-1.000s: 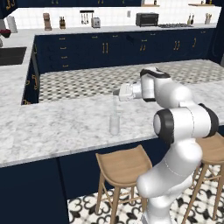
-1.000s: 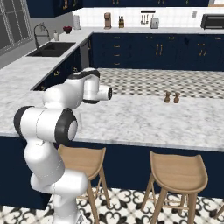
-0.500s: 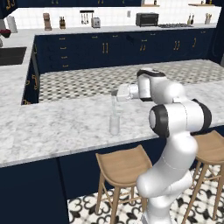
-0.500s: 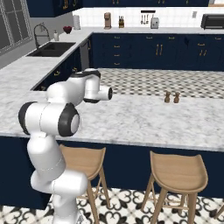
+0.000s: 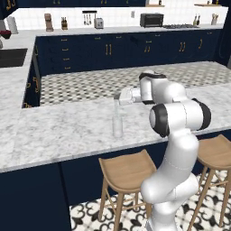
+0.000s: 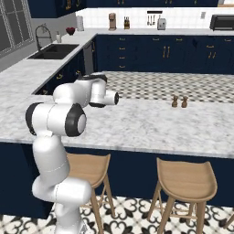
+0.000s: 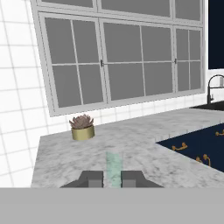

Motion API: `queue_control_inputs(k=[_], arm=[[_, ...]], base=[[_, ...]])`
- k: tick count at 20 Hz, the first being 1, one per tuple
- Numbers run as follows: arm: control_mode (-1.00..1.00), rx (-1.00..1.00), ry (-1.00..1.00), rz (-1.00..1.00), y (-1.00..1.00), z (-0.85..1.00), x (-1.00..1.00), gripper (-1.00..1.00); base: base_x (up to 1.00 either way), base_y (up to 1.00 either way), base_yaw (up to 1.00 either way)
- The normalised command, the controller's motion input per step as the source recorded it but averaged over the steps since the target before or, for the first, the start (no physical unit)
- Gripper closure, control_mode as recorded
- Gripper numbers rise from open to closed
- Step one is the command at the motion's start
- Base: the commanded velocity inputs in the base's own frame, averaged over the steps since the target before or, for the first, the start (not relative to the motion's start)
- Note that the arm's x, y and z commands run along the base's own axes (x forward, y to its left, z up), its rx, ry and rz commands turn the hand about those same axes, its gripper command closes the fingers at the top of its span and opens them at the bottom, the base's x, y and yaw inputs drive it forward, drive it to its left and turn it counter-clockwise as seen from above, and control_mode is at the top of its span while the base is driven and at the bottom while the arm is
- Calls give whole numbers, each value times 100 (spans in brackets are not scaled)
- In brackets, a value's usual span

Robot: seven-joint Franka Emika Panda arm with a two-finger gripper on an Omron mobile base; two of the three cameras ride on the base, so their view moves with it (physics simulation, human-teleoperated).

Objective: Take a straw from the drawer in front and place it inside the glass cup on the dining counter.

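The glass cup (image 5: 117, 127) stands upright on the marble dining counter (image 5: 67, 131), near its front edge. My gripper (image 5: 117, 98) reaches out level to the left, directly above the cup, and is shut on the straw (image 5: 116, 107). The straw hangs as a thin pale line from the fingers down to the cup's mouth; I cannot tell whether its tip is inside. In the hand view the straw (image 7: 113, 164) rises as a pale strip between the two dark fingertips of the gripper (image 7: 112, 178). The drawer is out of view.
Two wooden stools (image 5: 127, 169) (image 5: 216, 151) stand under the counter's front edge beside my base. Two small brown shakers (image 6: 179, 101) sit further right on the counter. Ahead of the hand are a potted succulent (image 7: 82, 127) and a window.
The arm's elbow has swung over and the gripper has crept slightly left, staying above the cup. The jaws have stayed shut on the straw.
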Motion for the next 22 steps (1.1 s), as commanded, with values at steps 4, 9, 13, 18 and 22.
queue_control_inputs(k=[4,9,13,18,22], arm=[[-100,0,0,0,0,-8,-26,100],[-100,0,0,0,0,-6,-44,100],[-100,0,0,0,9,-18,-19,100],[-100,0,0,0,5,-17,0,100],[-100,0,0,0,0,-33,7,100]], base=[[0,0,0],[0,0,0],[0,0,0],[0,0,0],[0,0,0]])
